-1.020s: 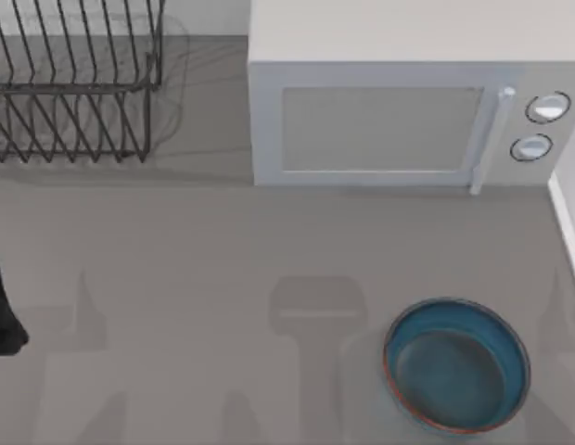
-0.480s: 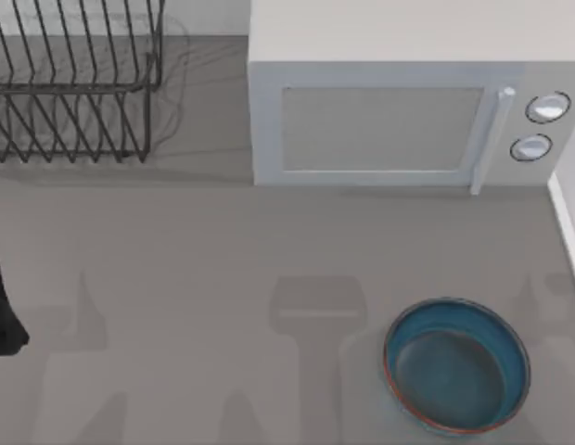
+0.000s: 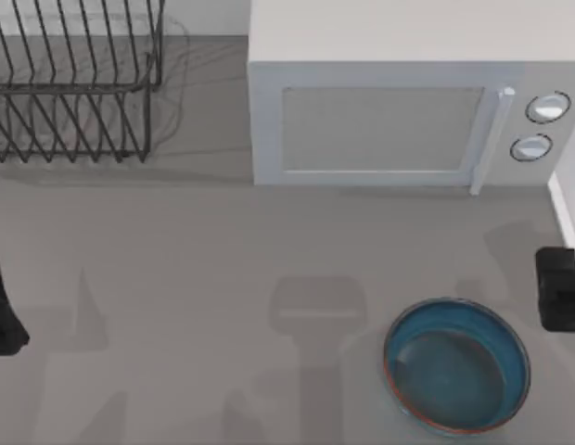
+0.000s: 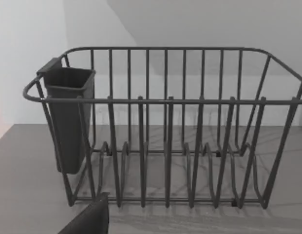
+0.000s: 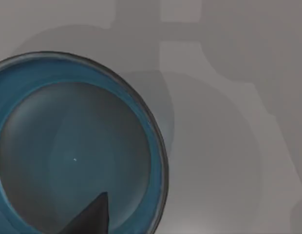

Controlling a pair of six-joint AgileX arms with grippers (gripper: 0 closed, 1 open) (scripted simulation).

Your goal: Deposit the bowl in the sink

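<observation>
Microwave at the surface's back edge: we read no brand or label on its door or body.
Its two round knobs: no numbers or marks we can read.
Dish rack: no text.

One bowl is sitting on the table at about five o'clock. One white microwave is standing at about one o'clock, showing two round knobs and one door handle. One wire dish rack is occupying eleven o'clock, carrying one dark cutlery cup. Two arms are showing: the left arm at nine o'clock, the right arm at four o'clock.
</observation>
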